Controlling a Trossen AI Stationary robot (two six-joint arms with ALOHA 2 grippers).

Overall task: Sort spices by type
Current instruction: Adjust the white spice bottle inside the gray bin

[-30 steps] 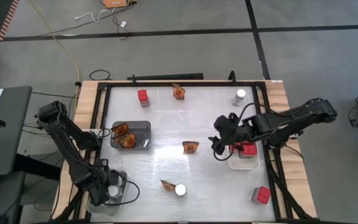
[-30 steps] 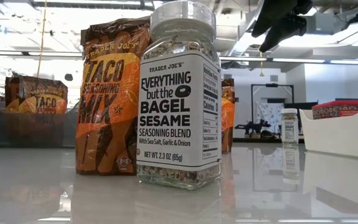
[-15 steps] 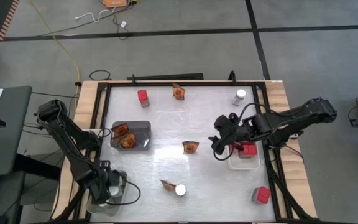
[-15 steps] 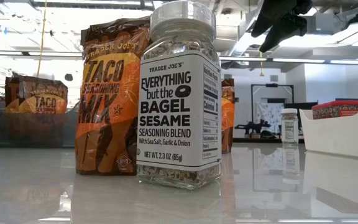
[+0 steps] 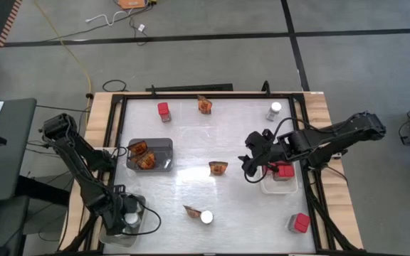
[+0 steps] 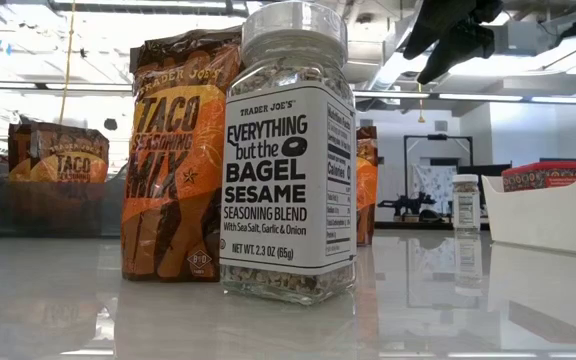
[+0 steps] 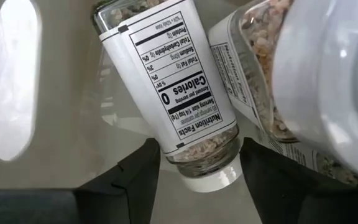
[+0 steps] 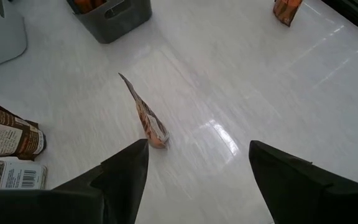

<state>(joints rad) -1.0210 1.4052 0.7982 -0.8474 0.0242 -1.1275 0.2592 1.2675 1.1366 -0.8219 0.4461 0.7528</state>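
Grey plastic formed the tray (image 5: 164,145) left of centre, which already held two orange-brown packets (image 5: 142,155), and the white tray (image 5: 279,186) on the right held red boxes (image 5: 285,171). The clear tray (image 5: 135,235) at the near left corner held jars. By this evidence, sorting was judged partly complete. Left out on the table (image 5: 226,206) were a red box (image 5: 164,110), a packet (image 5: 204,105) and a jar (image 5: 274,110) along the far edge, a packet (image 5: 218,168) at centre, a packet and jar (image 5: 206,217) near the front, and a red box (image 5: 300,222) at the near right. The left gripper (image 7: 194,180) sat over the clear tray with its fingers around a tilted jar (image 7: 173,87); whether they gripped it could not be determined. The right gripper (image 8: 197,180) hovered with fingers wide and empty above the centre packet. The arm hid most of the clear tray from above, so the jar count was uncertain. From table height, the front jar and packet blocked much of the table behind.
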